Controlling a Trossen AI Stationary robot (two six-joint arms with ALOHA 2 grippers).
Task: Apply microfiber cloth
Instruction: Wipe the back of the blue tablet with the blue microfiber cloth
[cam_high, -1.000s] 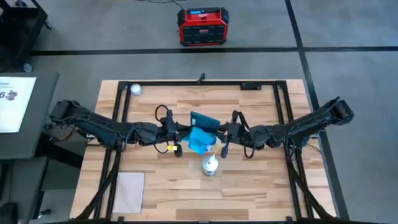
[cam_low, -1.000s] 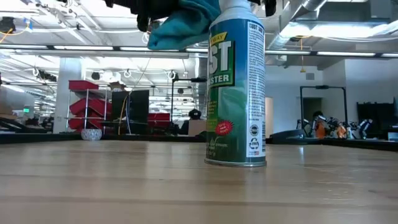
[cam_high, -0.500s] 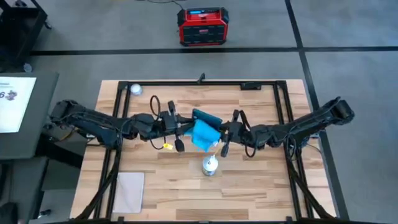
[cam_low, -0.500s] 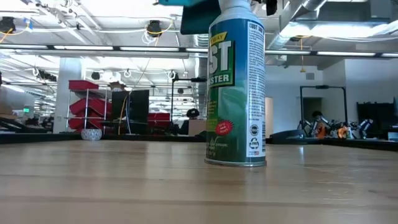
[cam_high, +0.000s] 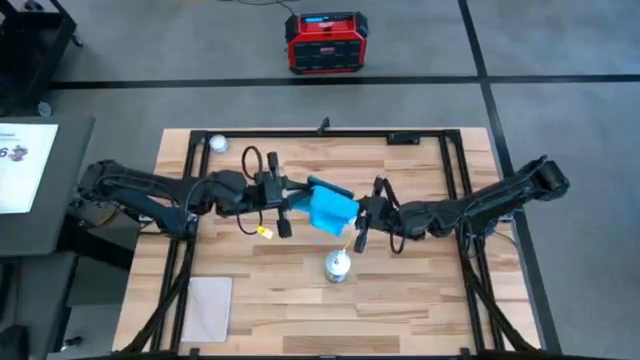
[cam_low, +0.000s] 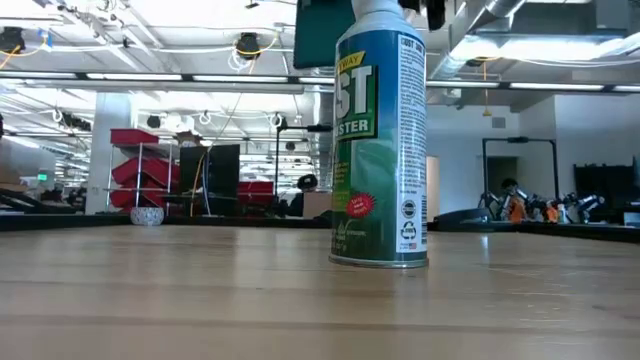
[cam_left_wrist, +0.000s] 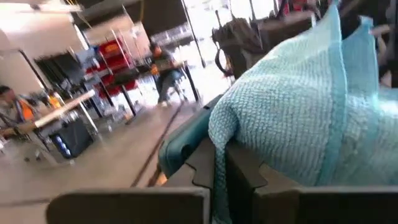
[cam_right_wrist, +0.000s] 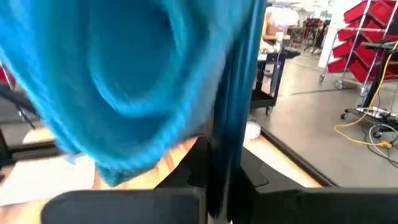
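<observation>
Mid-frame in the high view, the left gripper is closed on the bright sky-blue microfiber cloth, pressed against a dark glossy tablet that the right gripper pinches by its edge, both held aloft. Wiping looks underway; next comes a steady stroke across the screen.

Your near table edge partly obstructed, spray can upright at centre, pale sheet toward your left corner, small ball at far edge.
</observation>
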